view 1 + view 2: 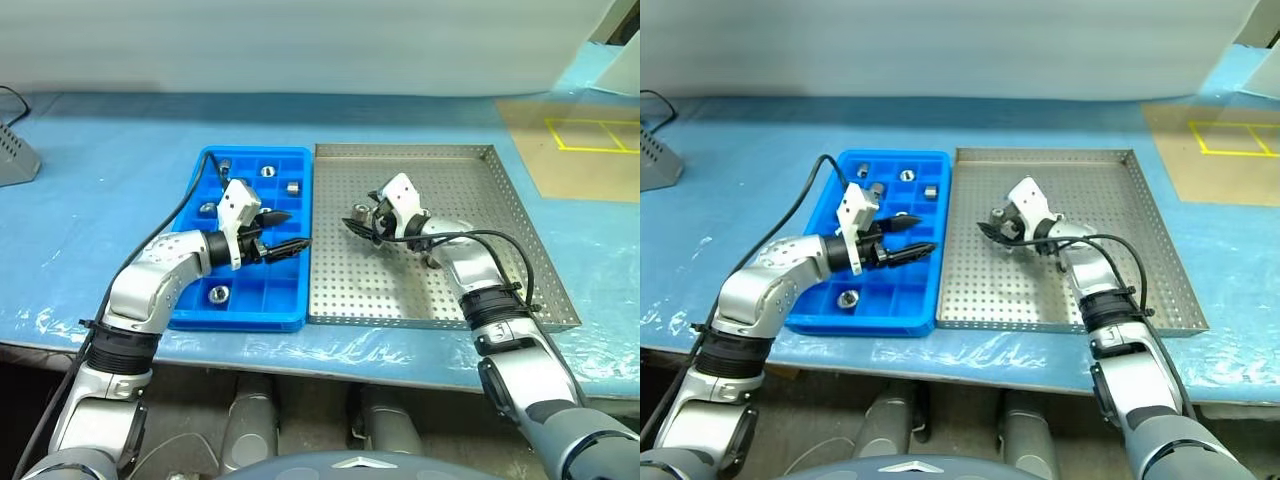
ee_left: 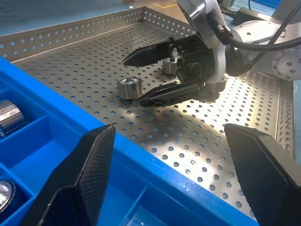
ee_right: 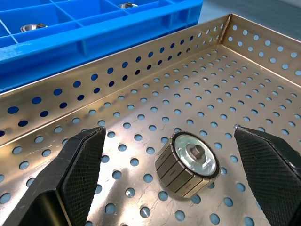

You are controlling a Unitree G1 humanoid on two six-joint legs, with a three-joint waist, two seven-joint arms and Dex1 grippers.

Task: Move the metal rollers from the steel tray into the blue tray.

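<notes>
Small silver ribbed metal rollers (image 2: pixel 129 88) lie on the perforated steel tray (image 1: pixel 500 200); others sit in compartments of the adjacent blue gridded plastic tray (image 1: pixel 250 315).

A long table (image 1: pixel 110 180) under a wrinkled blue plastic sheet (image 1: pixel 60 290) fills the workspace, with a pale wall (image 1: pixel 300 45) rising behind its far edge. At the far right lies a brown board (image 1: pixel 570 150) marked with yellow tape lines (image 1: pixel 590 135), while a grey device (image 1: pixel 15 158) with a black cable (image 1: pixel 12 97) sits at the far left.
</notes>
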